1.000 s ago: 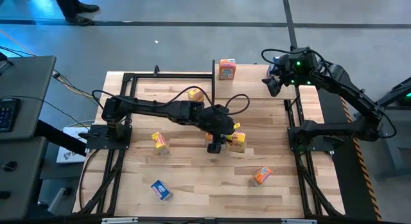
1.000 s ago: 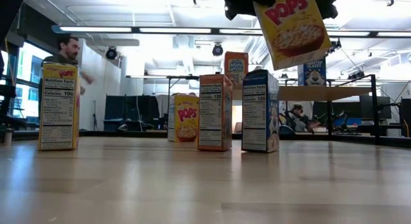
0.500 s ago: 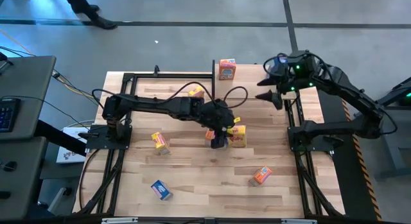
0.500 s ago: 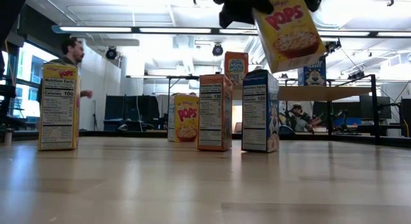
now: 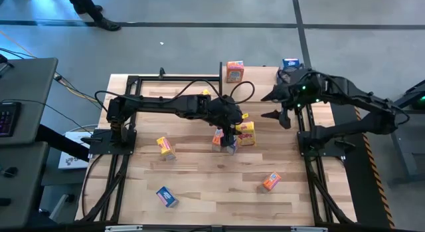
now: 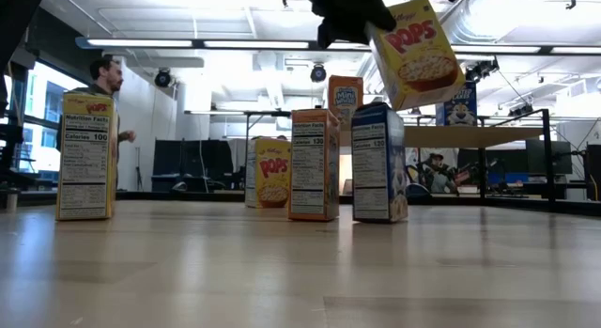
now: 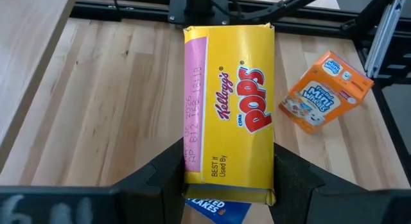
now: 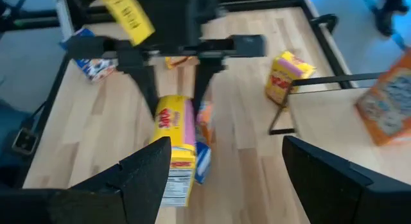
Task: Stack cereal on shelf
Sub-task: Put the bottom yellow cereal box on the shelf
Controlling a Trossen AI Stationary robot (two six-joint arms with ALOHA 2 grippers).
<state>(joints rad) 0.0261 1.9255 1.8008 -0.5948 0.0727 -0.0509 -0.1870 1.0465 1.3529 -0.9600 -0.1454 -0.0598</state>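
Two matte-black jointed arms, the left arm (image 5: 166, 106) trailing looped black cables, the right arm (image 5: 352, 92) showing a small green light near its wrist.

Counted nine cereal boxes. Three yellow: raised Pops box (image 5: 246, 133), left Pops box (image 5: 166, 147), far Pops box (image 6: 272, 171). Three orange: shelf orange box (image 5: 234, 71), middle orange box (image 6: 314, 164), near orange box (image 5: 270, 181). Three blue: shelf blue box (image 5: 290, 62), middle blue box (image 6: 379, 162), near blue box (image 5: 167, 196). Also counted one shelf (image 5: 259, 86), one worktop (image 5: 199, 185) and two end effectors: left end effector (image 5: 232, 134), right end effector (image 5: 270, 107).
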